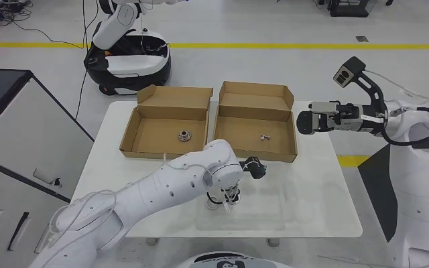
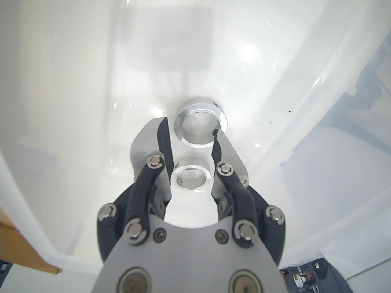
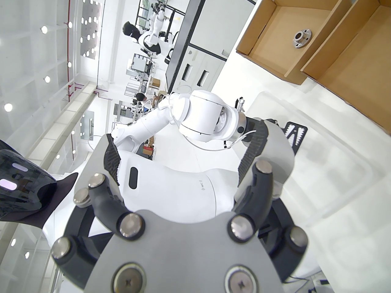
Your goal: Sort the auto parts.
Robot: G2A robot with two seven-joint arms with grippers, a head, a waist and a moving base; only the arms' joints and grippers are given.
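Left jaws released, flanking silver metal ring collar (image 2: 200, 122), smaller silver metal ring (image 2: 191, 173) between them, inside clear plastic tub (image 2: 61, 92), near side of white bench (image 1: 322, 154); right jaws released, empty, just right of right-hand brown cardboard box (image 1: 241, 137).

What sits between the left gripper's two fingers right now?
In the left wrist view, a small metal ring lies between the fingers of the left gripper, on the floor of the clear bin. A larger ring sits at the fingertips, partly between them.

white table (image 1: 107, 171) holds left cardboard box (image 1: 155, 137), right cardboard box (image 1: 241, 134) and clear tray (image 3: 342, 166).
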